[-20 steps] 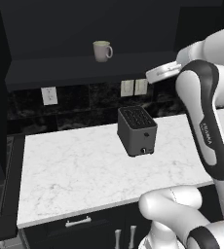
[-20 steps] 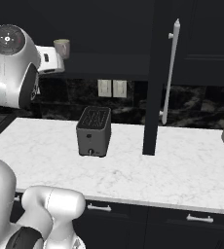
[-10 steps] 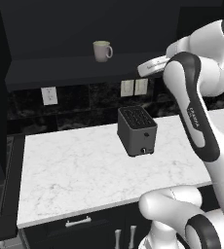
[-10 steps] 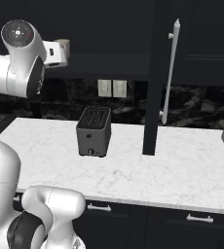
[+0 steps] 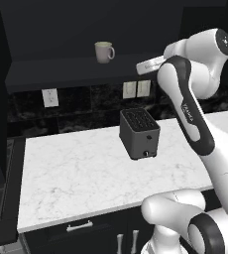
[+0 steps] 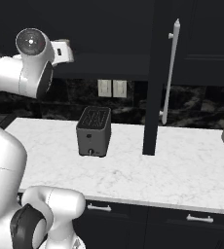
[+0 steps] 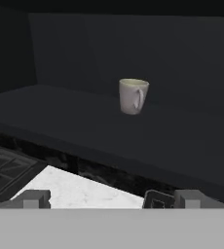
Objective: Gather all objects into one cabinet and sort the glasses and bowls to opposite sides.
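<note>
You have the pale mug (image 5: 104, 51) upright, alone on the dark cabinet shelf (image 5: 61, 69), upper centre of the left base view. Right of it, your gripper (image 7: 109, 199) hangs wide open and empty. Judging by this, sorting hasn't started; other pieces remain ungathered.

The kitchen is dimly rendered. The white counter (image 5: 86, 168) is evenly and brightly lit, while the black cabinet (image 5: 61, 30) is lost in near darkness. No visible shadow is cast beside the toaster (image 6: 93, 131). The hand view is slightly soft and murky.
</note>
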Controlling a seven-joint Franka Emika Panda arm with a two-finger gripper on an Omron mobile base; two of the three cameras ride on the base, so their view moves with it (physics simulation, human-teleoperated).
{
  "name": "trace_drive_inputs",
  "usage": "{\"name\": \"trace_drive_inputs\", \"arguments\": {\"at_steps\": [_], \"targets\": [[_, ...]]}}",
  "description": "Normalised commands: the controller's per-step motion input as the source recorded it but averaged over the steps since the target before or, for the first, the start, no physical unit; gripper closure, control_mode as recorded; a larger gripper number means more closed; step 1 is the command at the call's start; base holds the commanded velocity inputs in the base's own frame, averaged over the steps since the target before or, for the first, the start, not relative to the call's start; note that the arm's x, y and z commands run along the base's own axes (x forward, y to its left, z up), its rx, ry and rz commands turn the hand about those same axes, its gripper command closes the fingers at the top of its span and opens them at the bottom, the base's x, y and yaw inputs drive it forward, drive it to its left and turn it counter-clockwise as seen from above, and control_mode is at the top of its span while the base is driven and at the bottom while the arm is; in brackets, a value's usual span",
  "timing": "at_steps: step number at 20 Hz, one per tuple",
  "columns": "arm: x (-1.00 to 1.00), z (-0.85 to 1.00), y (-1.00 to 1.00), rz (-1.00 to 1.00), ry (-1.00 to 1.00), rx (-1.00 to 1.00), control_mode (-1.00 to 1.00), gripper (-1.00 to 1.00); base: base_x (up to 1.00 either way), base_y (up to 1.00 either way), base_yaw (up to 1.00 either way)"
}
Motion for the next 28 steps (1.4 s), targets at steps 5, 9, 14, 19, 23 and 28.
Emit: {"name": "trace_drive_inputs", "arguments": {"at_steps": [5,9,14,19,23,28], "targets": [[0.46,0.00,0.00,0.00,-0.08,0.05,-1.00,-1.00,0.00,0.00,0.00],[0.46,0.00,0.00,0.00,-0.01,0.07,-1.00,-1.00,0.00,0.00,0.00],[0.59,0.00,0.00,0.00,0.03,0.01,-1.00,-1.00,0.00,0.00,0.00],[0.54,0.00,0.05,0.00,0.02,0.00,-1.00,-1.00,0.00,0.00,0.00],[0.46,0.00,0.06,0.00,0.00,0.00,-1.00,-1.00,0.00,0.00,0.00],[0.39,0.00,0.10,0.00,-0.01,0.00,-1.00,-1.00,0.00,0.00,0.00]]}}
